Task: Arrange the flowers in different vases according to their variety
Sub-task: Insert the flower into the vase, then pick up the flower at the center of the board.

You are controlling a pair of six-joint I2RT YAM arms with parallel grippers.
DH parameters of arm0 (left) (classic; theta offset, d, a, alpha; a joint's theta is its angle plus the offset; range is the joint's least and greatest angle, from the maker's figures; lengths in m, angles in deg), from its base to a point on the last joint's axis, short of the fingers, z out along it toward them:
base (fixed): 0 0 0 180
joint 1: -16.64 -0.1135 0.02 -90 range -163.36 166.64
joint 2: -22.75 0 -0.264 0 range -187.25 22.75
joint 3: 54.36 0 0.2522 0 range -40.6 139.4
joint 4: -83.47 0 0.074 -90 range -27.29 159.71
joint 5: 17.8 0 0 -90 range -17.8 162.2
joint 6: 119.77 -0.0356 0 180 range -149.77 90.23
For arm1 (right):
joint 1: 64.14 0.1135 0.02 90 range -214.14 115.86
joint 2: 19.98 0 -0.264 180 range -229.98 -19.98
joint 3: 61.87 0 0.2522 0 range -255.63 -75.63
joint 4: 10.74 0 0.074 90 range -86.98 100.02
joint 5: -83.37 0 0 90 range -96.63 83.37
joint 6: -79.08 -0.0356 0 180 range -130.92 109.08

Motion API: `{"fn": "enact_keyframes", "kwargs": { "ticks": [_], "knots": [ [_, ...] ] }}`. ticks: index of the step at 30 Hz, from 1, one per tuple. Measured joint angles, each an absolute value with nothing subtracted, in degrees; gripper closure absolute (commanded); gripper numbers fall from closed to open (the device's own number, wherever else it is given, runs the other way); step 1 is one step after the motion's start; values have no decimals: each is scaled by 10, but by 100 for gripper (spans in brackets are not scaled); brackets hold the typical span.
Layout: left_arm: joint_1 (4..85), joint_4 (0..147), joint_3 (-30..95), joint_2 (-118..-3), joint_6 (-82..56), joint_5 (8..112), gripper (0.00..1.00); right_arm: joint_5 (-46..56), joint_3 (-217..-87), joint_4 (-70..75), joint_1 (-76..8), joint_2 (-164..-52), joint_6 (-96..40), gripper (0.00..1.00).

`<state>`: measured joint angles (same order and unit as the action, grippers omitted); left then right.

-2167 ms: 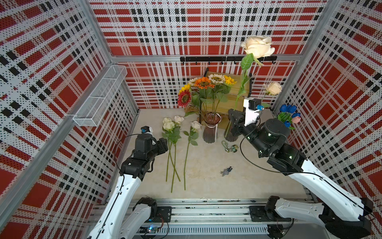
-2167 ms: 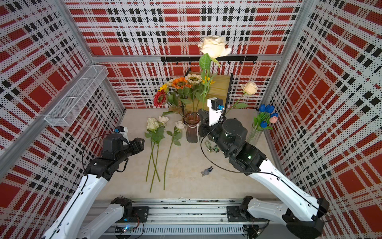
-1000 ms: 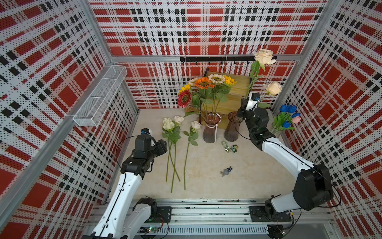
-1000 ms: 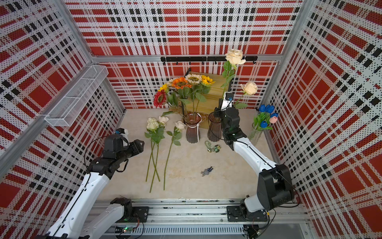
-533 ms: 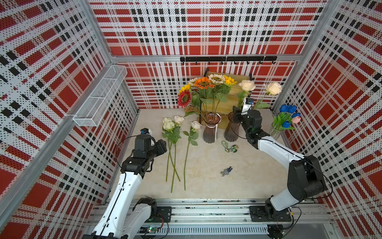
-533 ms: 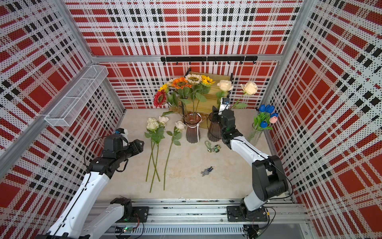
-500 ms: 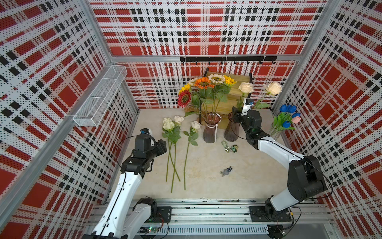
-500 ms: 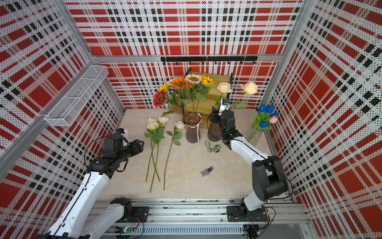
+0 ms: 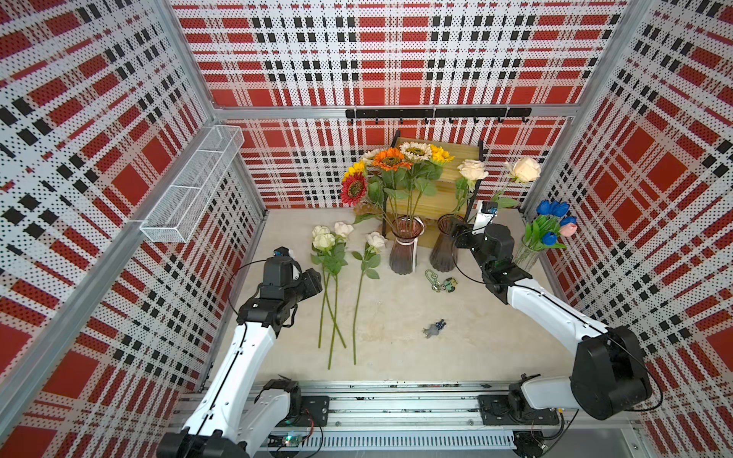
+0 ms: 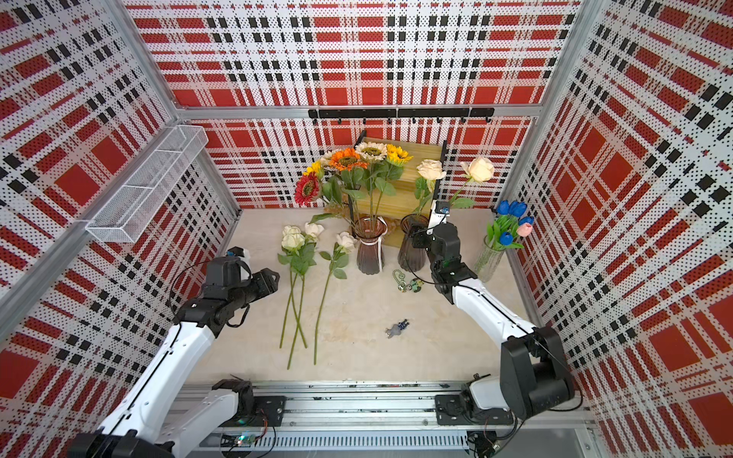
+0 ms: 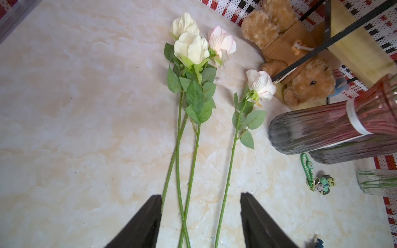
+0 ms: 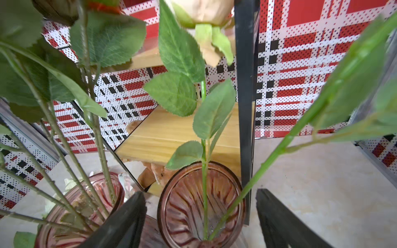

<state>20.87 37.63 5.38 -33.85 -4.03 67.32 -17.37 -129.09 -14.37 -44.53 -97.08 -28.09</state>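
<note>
Yellow, orange, red and cream sunflowers (image 9: 390, 160) stand in the pinkish vase (image 9: 405, 248). Two cream roses (image 9: 472, 169) (image 9: 524, 169) stand in the brownish-purple vase (image 9: 443, 250). Their stems (image 12: 204, 171) drop into its mouth (image 12: 163, 204). My right gripper (image 12: 200, 197) hangs open just above that rim, holding nothing. Blue tulips and one pink (image 9: 555, 222) fill the clear cylinder (image 9: 526, 257). Several roses (image 11: 193, 49) lie flat on the table. My left gripper (image 11: 200, 197) hovers open over their stems, apart from them.
A wooden two-tier shelf (image 9: 436, 186) stands behind the vases, with a brown teddy bear (image 11: 300, 64) under it. A green keychain (image 9: 440, 281) and a small figurine (image 9: 434, 328) lie on the table. A wire basket (image 9: 190, 186) hangs on the left wall.
My right gripper came down with a cream rose, set its stem in the brownish-purple vase and opened, letting it go. The left arm has sunk a little.
</note>
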Motion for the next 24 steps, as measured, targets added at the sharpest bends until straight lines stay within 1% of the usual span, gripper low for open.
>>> {"fn": "enact_keyframes", "kwargs": {
  "ticks": [9,14,19,24],
  "knots": [
    [207,383,53,-435,-38,672,48,-182,-1292,-84,-418,-888,-282,11],
    [201,422,50,-491,-47,660,58,-183,-1292,-49,-410,-861,-287,12],
    [196,461,50,-583,-61,652,59,-183,-1292,-16,-407,-838,-291,12],
    [196,482,55,-644,-72,650,61,-183,-1293,7,-405,-817,-293,13]
  ]
}}
